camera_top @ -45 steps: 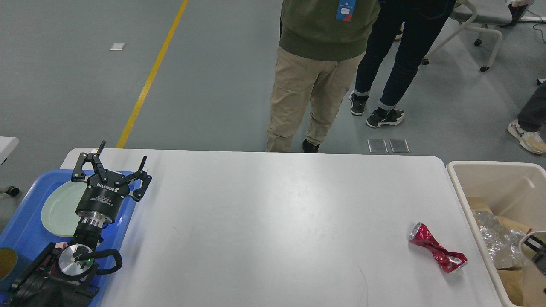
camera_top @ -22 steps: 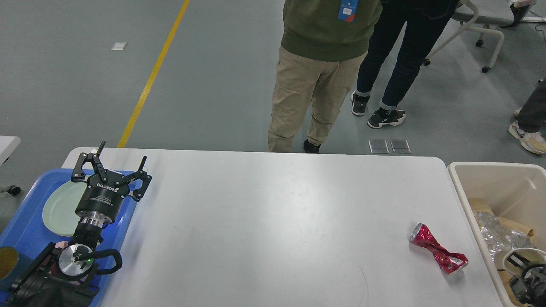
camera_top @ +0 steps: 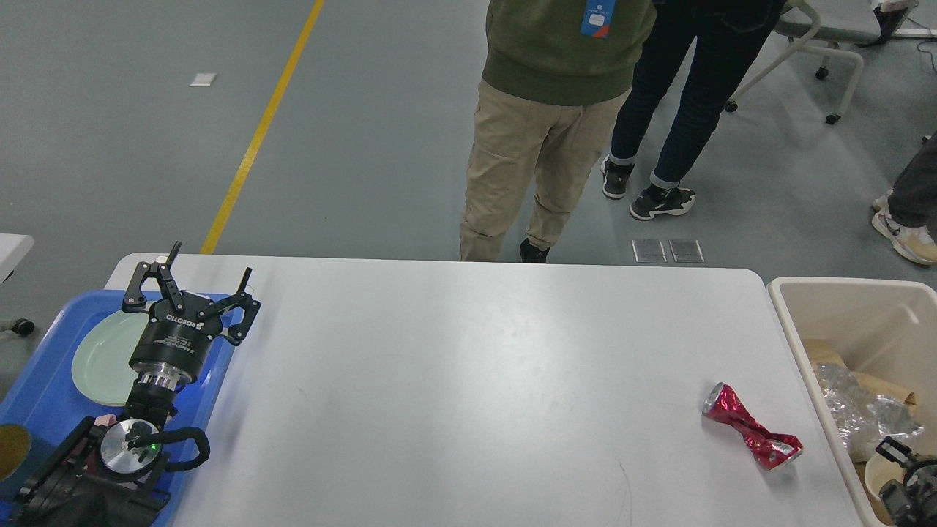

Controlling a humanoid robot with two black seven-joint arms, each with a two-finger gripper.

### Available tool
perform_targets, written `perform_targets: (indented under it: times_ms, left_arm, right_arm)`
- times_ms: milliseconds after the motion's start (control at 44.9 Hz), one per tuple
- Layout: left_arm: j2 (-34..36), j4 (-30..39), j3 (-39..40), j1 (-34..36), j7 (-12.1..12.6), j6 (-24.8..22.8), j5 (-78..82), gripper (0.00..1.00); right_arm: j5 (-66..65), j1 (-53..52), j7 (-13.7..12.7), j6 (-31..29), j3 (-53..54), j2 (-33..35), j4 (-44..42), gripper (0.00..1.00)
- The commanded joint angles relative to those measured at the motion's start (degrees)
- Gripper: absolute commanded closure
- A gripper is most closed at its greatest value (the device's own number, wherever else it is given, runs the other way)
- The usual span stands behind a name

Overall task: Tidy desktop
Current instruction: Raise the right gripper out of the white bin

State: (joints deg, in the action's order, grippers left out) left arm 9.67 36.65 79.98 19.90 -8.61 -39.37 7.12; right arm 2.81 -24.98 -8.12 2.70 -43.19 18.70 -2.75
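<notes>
The white desktop [camera_top: 454, 380] fills the lower half of the head view. A crushed red can [camera_top: 752, 435] lies on it near the right edge. My left gripper [camera_top: 211, 262] is open and empty, held above the far right corner of the blue tray [camera_top: 44, 388]. My right gripper [camera_top: 906, 479] shows only partly at the bottom right corner, low inside the beige bin [camera_top: 849, 307], beside a white cup [camera_top: 877, 476]. Its fingers are dark and cut off, and I cannot tell if they hold the cup.
A pale green plate [camera_top: 102, 359] and a brown-topped cup [camera_top: 11, 448] sit on the tray. The bin holds crumpled clear wrap [camera_top: 856, 417] and brown paper. Two people [camera_top: 542, 146] stand close behind the table's far edge.
My right gripper and the white cup have dropped lower into the bin, toward the bottom edge of the view. The left arm and the can have not moved.
</notes>
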Motion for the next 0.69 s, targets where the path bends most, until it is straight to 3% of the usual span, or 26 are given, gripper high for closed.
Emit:
perform_targets:
  times_ms: [0,334,468,669]
  left_arm:
    - [0.00,0.00,0.00,-0.03,0.00,0.00,0.00,0.04]
    - [0.00,0.00,0.00,0.05,0.00,0.00,0.00,0.04]
    - [0.00,0.00,0.00,0.06,0.00,0.00,0.00,0.04]
    - [0.00,0.00,0.00,0.06,0.00,0.00,0.00,0.04]
  right_arm:
    - [0.00,-0.07,0.04,0.91,-0.06,0.02,0.11,0.00]
    - [-0.17,-1.29,-0.05,0.38,-0.58,0.45,2.83,0.00]
    - [-1.05,-9.81,-1.10,-0.24,-0.58,6.60,13.80,0.00]
    - [-2.89,-27.29,-7.08,-1.46,-2.77,17.85,36.30,0.00]
